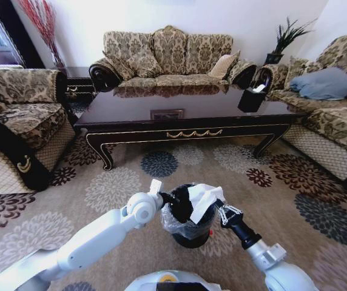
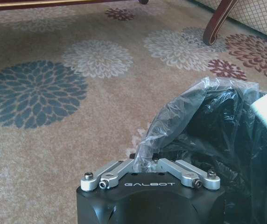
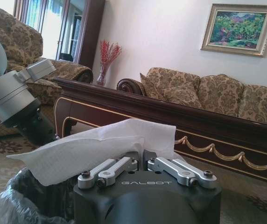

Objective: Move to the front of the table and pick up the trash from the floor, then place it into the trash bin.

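The trash bin (image 1: pixel 188 235), small, round and black with a crinkly clear liner, stands on the carpet right in front of me. My left gripper (image 1: pixel 168 197) is at the bin's left rim, shut on a fold of the liner (image 2: pixel 171 121), which rises from between its fingers in the left wrist view (image 2: pixel 146 162). My right gripper (image 1: pixel 218 209) is at the right rim, shut on the trash, a crumpled white paper (image 1: pixel 204 199) that hangs over the bin's mouth. That paper (image 3: pixel 101 144) rises behind the right fingertips in the right wrist view. The table (image 1: pixel 179 112) stands beyond the bin.
Patterned sofas surround the table on the left (image 1: pixel 16 121), back (image 1: pixel 167 57) and right (image 1: pixel 337 103). A black tissue box (image 1: pixel 250 99) sits on the table's right end. Flowered carpet (image 1: pixel 119 188) lies open between bin and table. A table leg (image 2: pixel 217 23) is nearby.
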